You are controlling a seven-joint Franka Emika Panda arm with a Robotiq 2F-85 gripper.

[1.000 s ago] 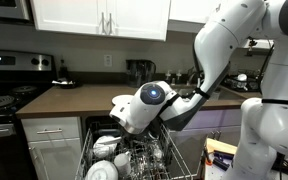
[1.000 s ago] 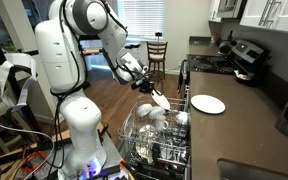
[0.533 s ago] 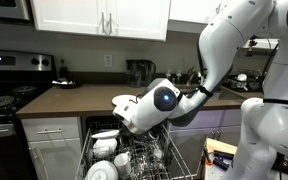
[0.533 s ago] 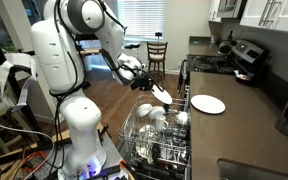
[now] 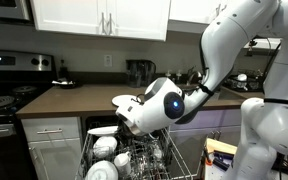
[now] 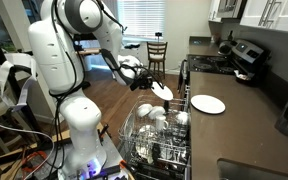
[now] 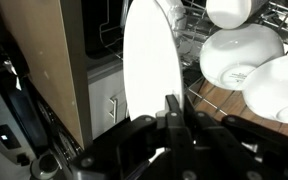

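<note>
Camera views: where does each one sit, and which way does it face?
An exterior view: faces the open dishwasher rack, with the counter and cabinets behind it; the arm reaches in from the picture's right.
An exterior view: stands beside the robot's base, looking along the kitchen toward a window; base and arm show.
Wrist view: looks along the hand, shut on a white plate, bowls beyond.
All three share plate and rack.

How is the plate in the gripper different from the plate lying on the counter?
Pose: the held plate is tilted up in the air by the dish rack, while the counter plate lies flat on the counter. State: the held plate is clamped in the gripper, while the counter plate sits untouched. Both are white and round.
</note>
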